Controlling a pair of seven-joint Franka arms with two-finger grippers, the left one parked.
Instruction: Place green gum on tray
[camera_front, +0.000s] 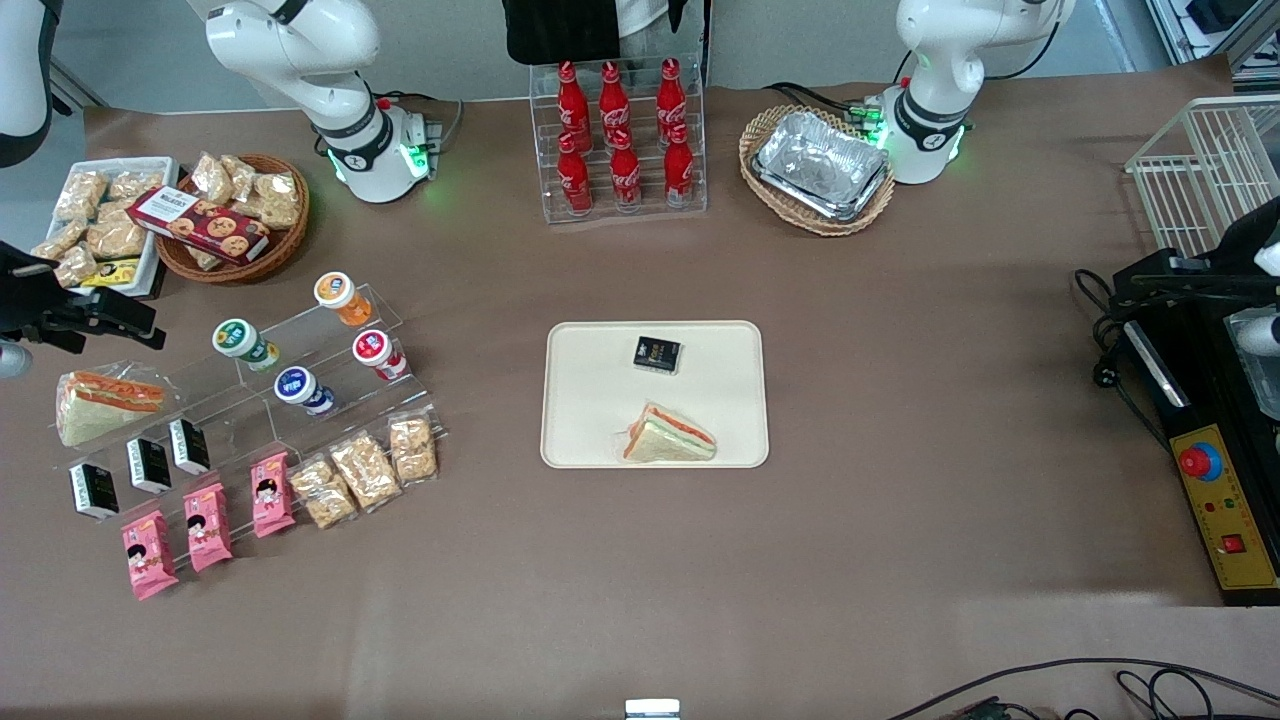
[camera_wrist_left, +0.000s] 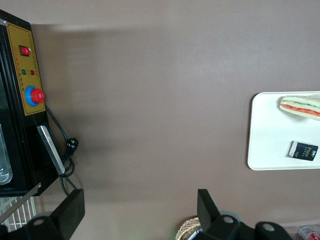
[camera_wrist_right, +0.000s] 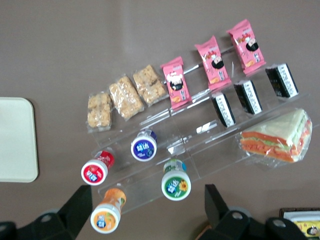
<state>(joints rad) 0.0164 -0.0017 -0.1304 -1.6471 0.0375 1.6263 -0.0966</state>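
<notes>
The green gum (camera_front: 240, 341) stands on the upper step of a clear acrylic display riser (camera_front: 300, 385) toward the working arm's end of the surface (camera_front: 900, 400), with the orange-capped bottle (camera_front: 340, 295) beside it on the same step and the blue-capped bottle (camera_front: 302, 388) and red-capped bottle (camera_front: 377, 352) on the step nearer the front camera. The gripper (camera_wrist_right: 147, 210) hangs above this display, its fingers spread wide and holding nothing; in the right wrist view the green gum (camera_wrist_right: 175, 183) sits just between the two dark finger tips, a little ahead of them, so the arm seems lined up for a reach but has not yet come down on the bottle. The step in hand, as I judge it, is the approach before the grasp. The tray (camera_front: 590, 440) lies well apart at the middle of the surface, already carrying a wrapped sandwich (camera_front: 668, 438) and a small black packet (camera_front: 657, 354), with bare room left along its side toward the working arm. The next move calls for lowering the open fingers around the white cap or the body without nudging the orange-capped neighbour, closing firmly on the round, likely slippery bottle, lifting clear of the riser, then carrying it across to a free patch of the tray
</notes>
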